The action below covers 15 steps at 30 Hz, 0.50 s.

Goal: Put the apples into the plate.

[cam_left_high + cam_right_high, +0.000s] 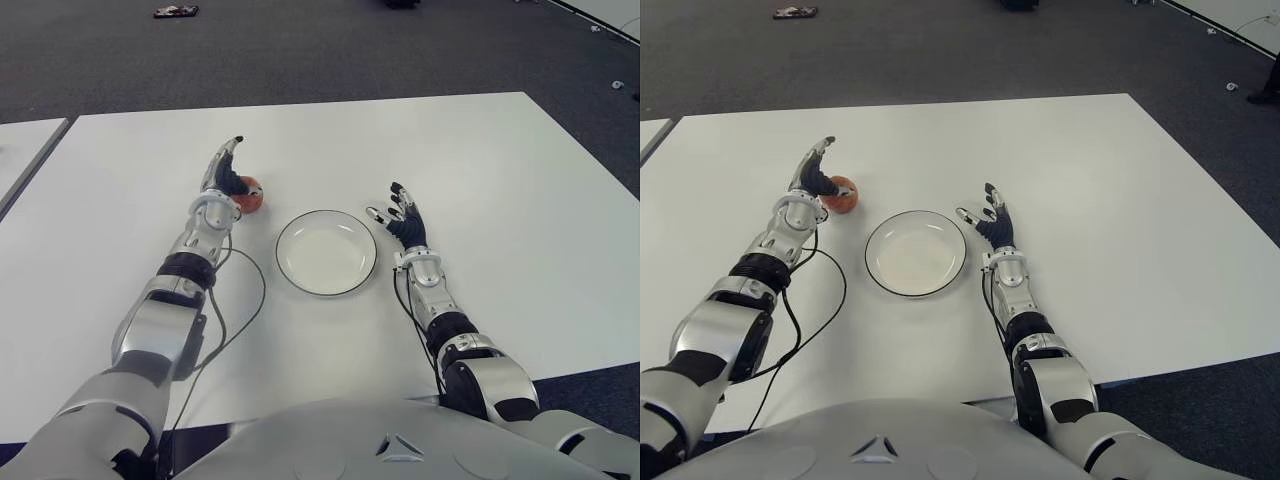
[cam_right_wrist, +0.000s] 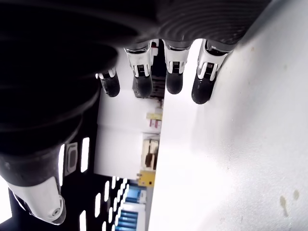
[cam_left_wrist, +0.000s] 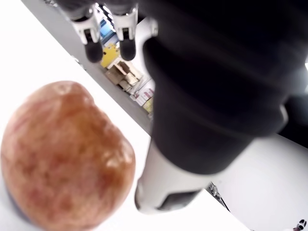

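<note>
One reddish-brown apple (image 1: 251, 197) lies on the white table (image 1: 480, 180), left of a white plate (image 1: 326, 254) with a dark rim that holds nothing. My left hand (image 1: 232, 168) stands right against the apple's left side, fingers stretched out straight and open. The left wrist view has the apple (image 3: 62, 154) close beside the thumb (image 3: 163, 187), with the fingertips (image 3: 92, 48) extended past it and not curled around it. To the right of the plate my right hand (image 1: 390, 208) is open, fingers (image 2: 173, 82) spread and holding nothing.
A black cable (image 1: 252, 295) from my left arm loops across the table between that arm and the plate. Another table's edge (image 1: 25, 150) shows at the far left. Dark carpet lies beyond, with a small object (image 1: 176, 11) on it.
</note>
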Tool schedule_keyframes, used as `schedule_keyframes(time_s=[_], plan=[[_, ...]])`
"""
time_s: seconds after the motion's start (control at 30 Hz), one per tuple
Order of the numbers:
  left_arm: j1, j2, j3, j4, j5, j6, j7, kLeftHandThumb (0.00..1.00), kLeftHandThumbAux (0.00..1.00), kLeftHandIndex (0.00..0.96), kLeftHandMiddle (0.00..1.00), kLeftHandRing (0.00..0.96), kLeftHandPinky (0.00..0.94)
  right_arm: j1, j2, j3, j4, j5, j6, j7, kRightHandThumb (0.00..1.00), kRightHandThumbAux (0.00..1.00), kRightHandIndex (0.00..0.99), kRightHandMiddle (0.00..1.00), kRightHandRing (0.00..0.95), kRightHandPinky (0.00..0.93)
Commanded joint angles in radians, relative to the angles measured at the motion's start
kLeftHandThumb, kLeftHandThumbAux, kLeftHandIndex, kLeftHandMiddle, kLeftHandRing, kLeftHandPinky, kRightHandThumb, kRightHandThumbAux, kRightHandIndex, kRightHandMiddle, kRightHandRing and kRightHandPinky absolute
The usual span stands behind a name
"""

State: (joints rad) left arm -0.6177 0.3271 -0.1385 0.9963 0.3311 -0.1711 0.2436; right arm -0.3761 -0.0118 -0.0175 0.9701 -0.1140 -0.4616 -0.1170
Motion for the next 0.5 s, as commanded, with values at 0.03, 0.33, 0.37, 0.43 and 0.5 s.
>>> schedule_keyframes(time_s=[0.03, 0.33, 0.37, 0.43, 0.5], plan=[[-0.028, -0.013, 0.012, 0.051, -0.018, 0.021, -0.028, 0.0, 0.387, 0.0, 0.0, 0.0, 0.0, 0.042, 0.008, 0.01, 0.038, 0.002, 0.057, 0.017, 0.149, 0.68, 0.0, 0.0, 0.005, 0.042], [-0.043, -0.011, 0.009, 0.084, -0.016, 0.019, -0.036, 0.0, 0.366, 0.0, 0.0, 0.0, 0.0, 0.039, 0.007, 0.011, 0.043, -0.001, 0.062, 0.011, 0.152, 0.68, 0.0, 0.0, 0.007, 0.047], [-0.043, -0.011, 0.009, 0.086, -0.016, 0.019, -0.036, 0.0, 0.364, 0.0, 0.0, 0.0, 0.0, 0.039, 0.007, 0.011, 0.043, -0.002, 0.062, 0.01, 0.151, 0.682, 0.0, 0.0, 0.006, 0.046], [-0.045, -0.01, 0.007, 0.09, -0.015, 0.024, -0.039, 0.0, 0.361, 0.0, 0.0, 0.0, 0.0, 0.039, 0.008, 0.011, 0.044, -0.002, 0.062, 0.01, 0.151, 0.684, 0.0, 0.0, 0.006, 0.046], [-0.048, -0.009, 0.004, 0.096, -0.011, 0.027, -0.04, 0.0, 0.358, 0.0, 0.0, 0.0, 0.0, 0.038, 0.009, 0.01, 0.044, -0.001, 0.061, 0.011, 0.15, 0.686, 0.0, 0.0, 0.006, 0.045]])
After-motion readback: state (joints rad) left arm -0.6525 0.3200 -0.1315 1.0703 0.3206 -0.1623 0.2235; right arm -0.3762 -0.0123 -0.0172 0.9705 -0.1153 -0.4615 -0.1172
